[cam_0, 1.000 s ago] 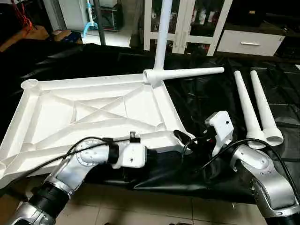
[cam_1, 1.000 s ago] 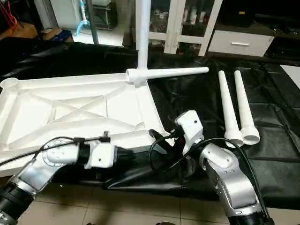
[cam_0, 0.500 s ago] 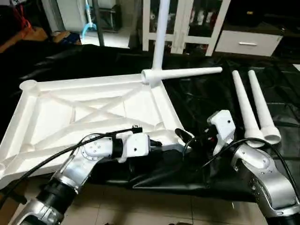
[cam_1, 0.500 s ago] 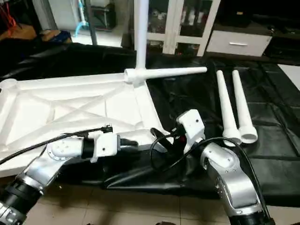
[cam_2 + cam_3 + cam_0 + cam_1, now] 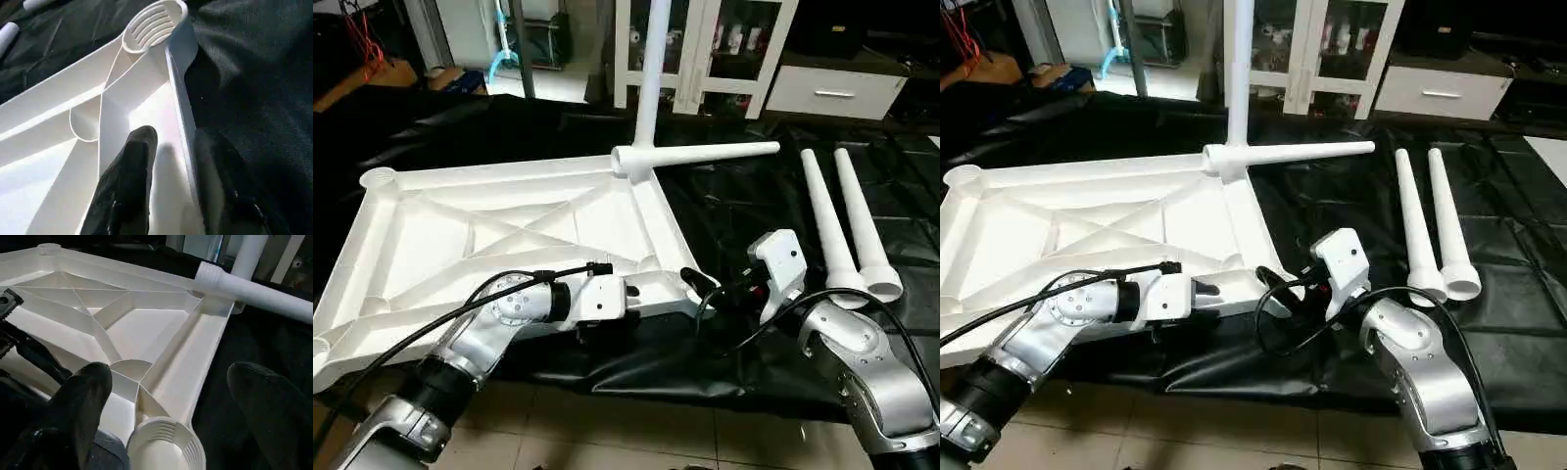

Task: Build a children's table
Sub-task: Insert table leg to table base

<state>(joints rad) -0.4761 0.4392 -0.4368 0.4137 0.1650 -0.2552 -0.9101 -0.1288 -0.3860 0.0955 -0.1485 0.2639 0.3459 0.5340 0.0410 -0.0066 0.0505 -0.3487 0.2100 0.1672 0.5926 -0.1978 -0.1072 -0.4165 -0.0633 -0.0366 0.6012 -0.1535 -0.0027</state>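
The children's table top lies upside down on the black sheet, its X ribs facing up. One leg stands upright in the far right corner socket, and another leg lies beside that corner. Two more legs lie side by side at the right. My left gripper sits at the near rim. In the left wrist view its fingers straddle the rim wall with a small gap, open. My right gripper stands wide open around the near right corner socket, holding nothing.
The black sheet covers the work surface, and tiled floor shows below its near edge. A white glass-door cabinet and a white drawer unit stand behind. Cables loop between my two arms.
My left gripper has come forward and right along the near rim, and its fingers have spread a little. The right arm has stayed put.
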